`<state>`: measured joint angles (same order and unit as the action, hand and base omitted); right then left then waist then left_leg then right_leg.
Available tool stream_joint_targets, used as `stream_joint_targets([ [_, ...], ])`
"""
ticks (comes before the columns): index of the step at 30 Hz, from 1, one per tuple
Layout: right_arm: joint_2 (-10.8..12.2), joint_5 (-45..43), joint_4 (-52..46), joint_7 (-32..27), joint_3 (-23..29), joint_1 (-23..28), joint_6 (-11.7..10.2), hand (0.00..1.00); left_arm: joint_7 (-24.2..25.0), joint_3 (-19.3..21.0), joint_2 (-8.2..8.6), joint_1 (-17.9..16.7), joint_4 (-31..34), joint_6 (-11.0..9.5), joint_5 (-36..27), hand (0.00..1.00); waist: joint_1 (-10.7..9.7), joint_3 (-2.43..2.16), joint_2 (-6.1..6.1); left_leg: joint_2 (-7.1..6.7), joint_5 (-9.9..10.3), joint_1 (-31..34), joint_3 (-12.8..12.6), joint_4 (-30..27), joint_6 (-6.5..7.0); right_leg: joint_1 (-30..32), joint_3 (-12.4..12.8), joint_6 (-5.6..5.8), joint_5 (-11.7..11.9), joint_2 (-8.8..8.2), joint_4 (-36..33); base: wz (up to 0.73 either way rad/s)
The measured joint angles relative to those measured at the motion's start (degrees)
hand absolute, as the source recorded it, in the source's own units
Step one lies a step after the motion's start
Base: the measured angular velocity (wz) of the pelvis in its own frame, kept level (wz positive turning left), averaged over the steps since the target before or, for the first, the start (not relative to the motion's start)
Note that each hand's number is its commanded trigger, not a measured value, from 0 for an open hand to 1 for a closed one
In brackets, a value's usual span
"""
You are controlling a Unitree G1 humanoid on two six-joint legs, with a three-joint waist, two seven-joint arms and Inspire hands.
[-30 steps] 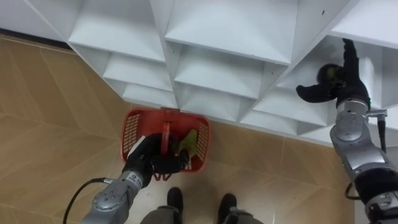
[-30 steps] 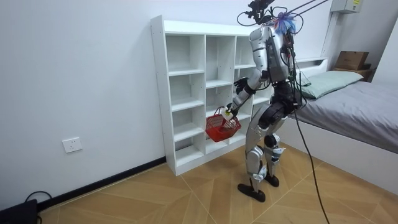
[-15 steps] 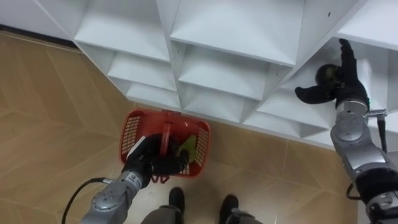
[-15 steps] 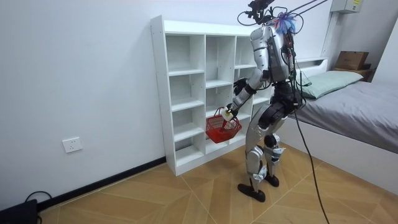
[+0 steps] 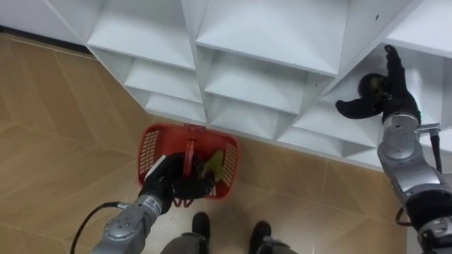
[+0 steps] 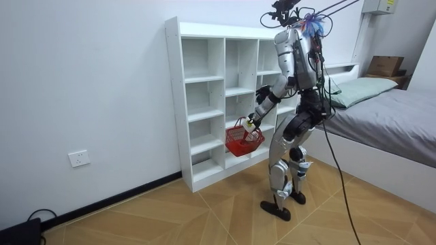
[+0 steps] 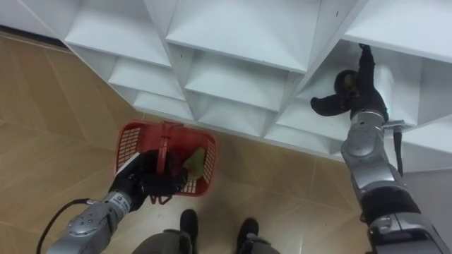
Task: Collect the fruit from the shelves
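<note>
Fruits: dark round fruit (image 5: 369, 86) in a right-side compt. of closet (image 5: 261, 42); yellow-green fruit (image 5: 215, 159) lying in basket (image 5: 150, 144); robot stands close before the shelving.
Closet: white, open compts.; risk: shelf edge and divider sit close round the reaching hand, so an angled pull-out could knock wrist or fruit against them.
Basket: red, hangs low near shelf front, well apart from dark fruit; risk: long carry btwn compt. and basket, so a loose hold prob. drops fruit on floor; basket could swing if bumped on shelving.
Right hand (image 5: 394, 95): inside compt.; fingers straight, thumb spread wide; dark fruit in the crook btwn them, touching or just beside palm; not closed round it; risk: round fruit may roll off if nudged before a hold is made.
Left hand (image 5: 173, 185): fingers curled round basket handle (image 5: 188, 152), carrying it.
</note>
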<state>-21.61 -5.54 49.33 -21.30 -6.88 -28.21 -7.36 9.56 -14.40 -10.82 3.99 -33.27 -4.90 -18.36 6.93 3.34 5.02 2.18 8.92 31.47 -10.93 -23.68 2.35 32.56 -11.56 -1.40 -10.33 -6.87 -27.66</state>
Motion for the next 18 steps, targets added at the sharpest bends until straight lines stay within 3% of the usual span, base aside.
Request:
stream_joint_targets([
  [2, -0.5, -1.5, 0.0, 0.3, -0.5, 0.0, 0.0, 0.00, 0.0, 0.0, -0.02, 0.0, 0.0, 0.0, 0.0, 1.00, 0.0, 0.00, 0.00, 0.00, 0.0, 0.0, 0.0, 0.0, 0.00, 0.0, 0.0, 0.00, 0.0, -0.01, 0.0, 0.00],
  [4, -0.8, -2.3, 0.0, 0.7, -1.0, 0.0, 0.0, 0.45, 0.0, 0.0, -0.09, 0.0, 0.0, 0.0, 0.0, 1.00, 0.1, 0.00, 0.00, 0.01, 0.0, 0.0, 0.0, -0.1, 0.00, 0.0, 0.0, 0.00, 0.0, 0.00, -0.1, 0.00],
  [5, -0.8, -2.3, 0.0, 0.7, -1.0, 0.0, 0.0, 0.83, 0.0, 0.0, -0.12, 0.0, 0.0, 0.0, 0.0, 1.00, 0.1, 0.00, 0.00, 0.01, 0.0, 0.0, 0.0, -0.1, 0.00, 0.0, 0.0, 0.00, 0.0, 0.00, -0.1, 0.00],
  [6, -0.8, -2.3, 0.0, 0.8, -1.0, 0.0, 0.0, 1.00, 0.0, 0.0, -0.20, 0.0, 0.0, 0.0, -0.1, 1.00, 0.1, 0.00, 0.00, 0.01, 0.0, 0.0, 0.0, -0.1, 0.00, 0.0, 0.0, 0.00, 0.0, 0.00, -0.1, 0.00],
  [14, -1.3, -2.3, 0.1, 1.4, -1.7, 0.0, 2.0, 1.00, -0.2, 0.0, -1.21, 0.0, 0.0, 0.3, -0.1, 1.00, 0.0, 0.00, 0.00, 0.01, 0.0, 0.0, 0.1, -0.2, 0.01, -0.1, 0.1, 0.00, 0.0, 0.00, -0.1, 0.00],
  [18, -2.5, -2.3, 0.1, 1.5, -2.9, 0.0, 2.5, 1.00, -0.2, 0.0, -1.55, 0.0, 0.0, 0.8, -0.1, 1.00, 0.0, -0.02, 0.03, 0.01, 0.0, -0.1, 0.1, -0.2, 0.02, -0.1, 0.1, 0.00, 0.0, 0.01, -0.1, 0.00],
])
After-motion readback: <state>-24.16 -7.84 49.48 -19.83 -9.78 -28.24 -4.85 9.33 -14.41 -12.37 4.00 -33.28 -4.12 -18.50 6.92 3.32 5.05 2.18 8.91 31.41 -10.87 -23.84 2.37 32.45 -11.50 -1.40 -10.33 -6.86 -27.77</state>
